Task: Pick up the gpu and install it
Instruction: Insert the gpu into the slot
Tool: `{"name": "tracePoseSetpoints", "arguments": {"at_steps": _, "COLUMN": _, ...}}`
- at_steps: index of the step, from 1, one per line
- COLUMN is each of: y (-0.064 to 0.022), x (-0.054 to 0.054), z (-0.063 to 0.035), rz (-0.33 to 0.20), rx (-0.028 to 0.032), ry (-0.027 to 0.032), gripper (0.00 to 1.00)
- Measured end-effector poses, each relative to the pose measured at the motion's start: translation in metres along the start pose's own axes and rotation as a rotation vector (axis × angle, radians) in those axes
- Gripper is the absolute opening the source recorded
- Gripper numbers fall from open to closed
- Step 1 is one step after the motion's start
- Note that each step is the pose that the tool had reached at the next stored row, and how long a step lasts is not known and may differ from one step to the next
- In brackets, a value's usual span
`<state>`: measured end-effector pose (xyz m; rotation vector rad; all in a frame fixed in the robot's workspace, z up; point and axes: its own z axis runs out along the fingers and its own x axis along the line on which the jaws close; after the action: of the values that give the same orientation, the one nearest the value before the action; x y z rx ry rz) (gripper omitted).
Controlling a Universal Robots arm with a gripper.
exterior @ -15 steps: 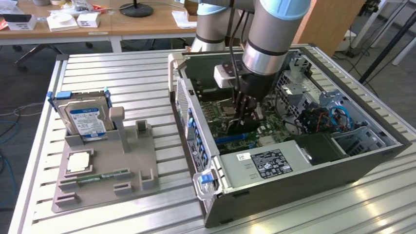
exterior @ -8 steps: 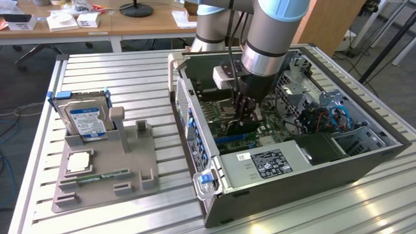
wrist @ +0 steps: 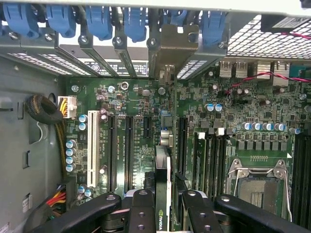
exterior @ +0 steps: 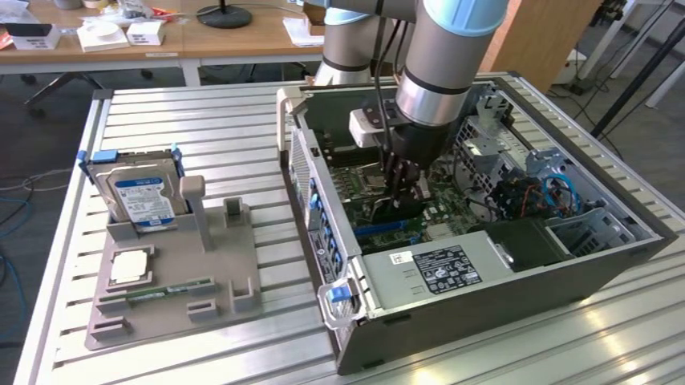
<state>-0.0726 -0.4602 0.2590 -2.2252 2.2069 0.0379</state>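
Wrist view: gpu [wrist: 163, 180] between jaws

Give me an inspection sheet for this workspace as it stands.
Surface: slatted metal table, carrying an open computer case and a grey fixture tray.
Job's things: gpu edge-on over the motherboard slots; seating cannot be told.
Clutter: hard drive upright in the tray, memory stick standing on its long edge.
Grippers: gripper shut on the gpu, inside the case.
Cables: sleeved bundle and red-black wires inside the case.
Surroundings: wooden desks with boxes behind.
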Motion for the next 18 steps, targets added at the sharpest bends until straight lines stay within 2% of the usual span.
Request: {"name": "tracePoseSetpoints", "arguments": {"at_steps": 18, "y": -0.0009, "x": 0.0, "z": 0.0, "rz": -0.008, "rx": 0.0008, "ry": 0.0002, "gripper": 0.26}}
